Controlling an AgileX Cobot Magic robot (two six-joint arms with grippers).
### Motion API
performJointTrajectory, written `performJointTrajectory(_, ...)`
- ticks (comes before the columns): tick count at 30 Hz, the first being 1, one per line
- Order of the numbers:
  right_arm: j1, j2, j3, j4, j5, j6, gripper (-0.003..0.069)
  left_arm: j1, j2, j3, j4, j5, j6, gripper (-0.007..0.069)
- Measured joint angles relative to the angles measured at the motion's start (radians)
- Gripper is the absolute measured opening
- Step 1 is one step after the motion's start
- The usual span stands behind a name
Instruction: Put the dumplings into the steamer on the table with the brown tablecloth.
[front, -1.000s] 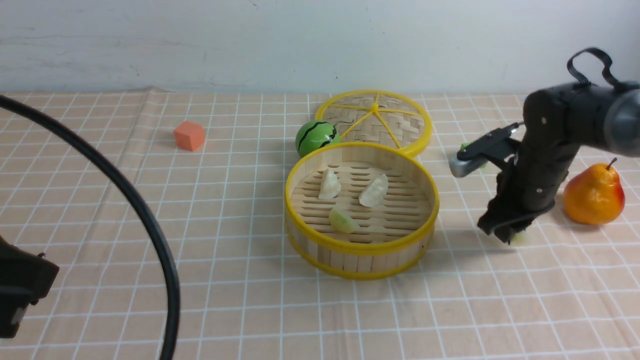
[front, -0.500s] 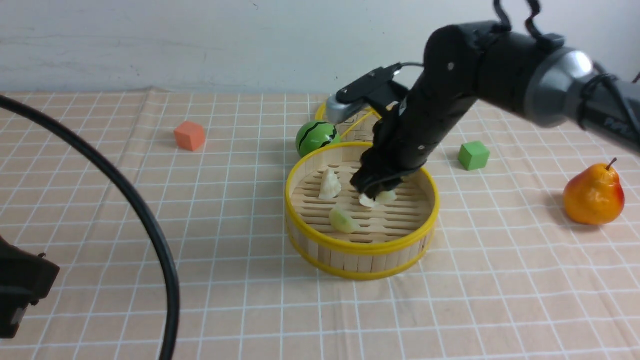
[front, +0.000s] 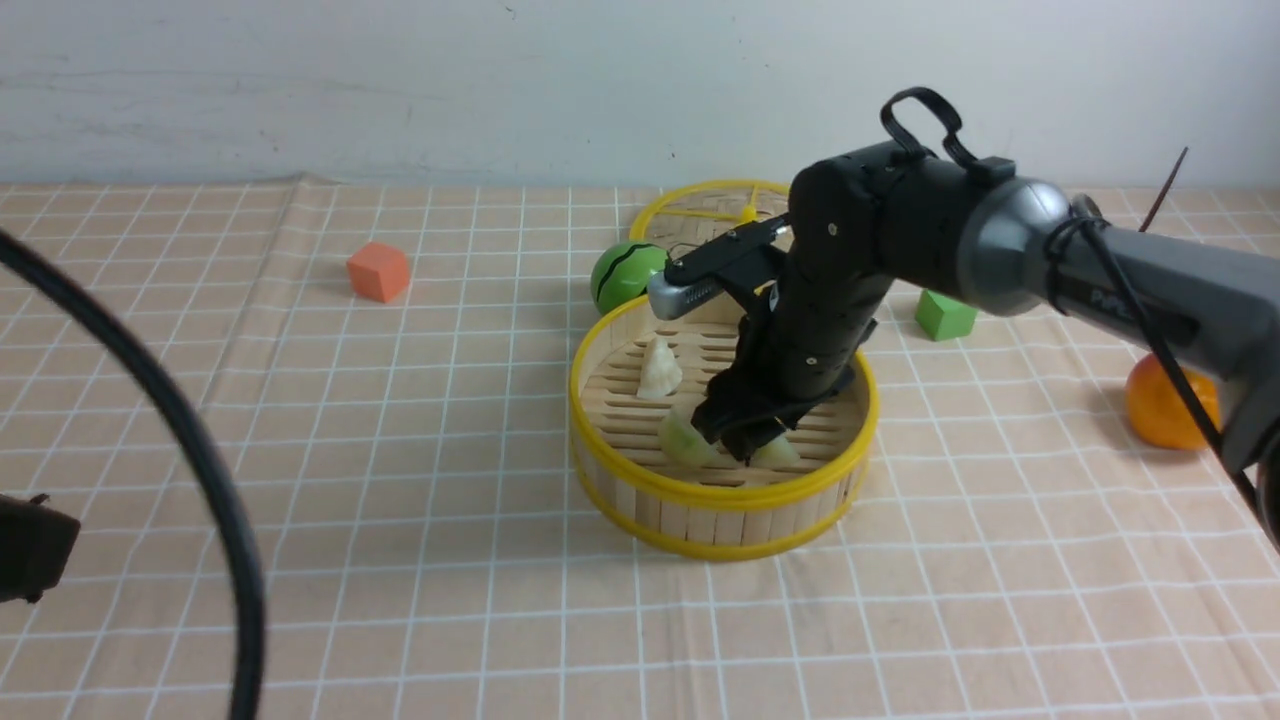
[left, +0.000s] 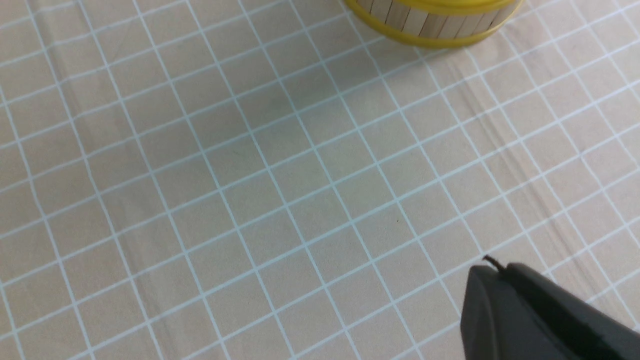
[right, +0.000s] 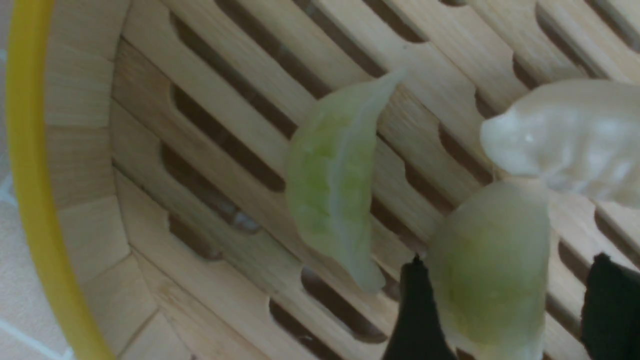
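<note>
The steamer (front: 720, 495) stands mid-table on the brown tablecloth (front: 420, 420). My right gripper (front: 745, 440) reaches down inside it, near the front wall. In the right wrist view the gripper (right: 510, 260) is open. A pale green dumpling (right: 490, 265) lies between the jaws, touching one finger (right: 415, 310), with a gap to the other. A second green dumpling (right: 332, 185) and a whitish one (right: 565, 140) lie beside it on the slats. The front view shows a whitish dumpling (front: 660, 368) and the green ones (front: 683, 438). My left gripper (left: 492, 267) is shut and empty above the cloth.
Behind the steamer lie a woven yellow-rimmed lid (front: 700, 215) and a green striped ball (front: 625, 275). An orange cube (front: 378, 271) sits far left, a green cube (front: 944, 313) and a pear (front: 1165, 405) right. A black cable (front: 180, 430) arcs across the left foreground.
My right arm swung from beside the pear to the steamer with the green dumpling and came down near its front wall. Its jaws now stand apart around the dumpling.
</note>
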Motion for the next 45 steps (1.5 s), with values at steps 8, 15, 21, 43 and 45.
performJointTrajectory(8, 0.0, -0.2, -0.03, 0.04, 0.112, 0.001, 0.041, 0.0, -0.329, 0.214, 0.018, -0.082, -0.08, 0.0)
performJointTrajectory(15, 0.0, -0.526, 0.133, 0.169, 0.099, -0.05, 0.016, 0.0, -0.699, 0.435, 0.116, -0.213, -0.293, 0.0003)
performJointTrajectory(21, 0.001, -0.847, 0.439, 0.344, -0.07, -0.194, -0.0018, 0.0, -0.753, 0.547, 0.192, -0.339, -0.348, 0.0008)
performJointTrajectory(43, 0.001, -1.562, 0.993, 0.627, -0.283, -0.497, -0.0013, 0.0, -0.753, 0.641, 0.2, -0.367, -0.349, 0.0021)
performJointTrajectory(45, 0.001, -1.567, 0.994, 0.627, -0.252, -0.497, -0.0011, 0.0, -0.753, 0.641, 0.2, -0.367, -0.349, 0.0021)
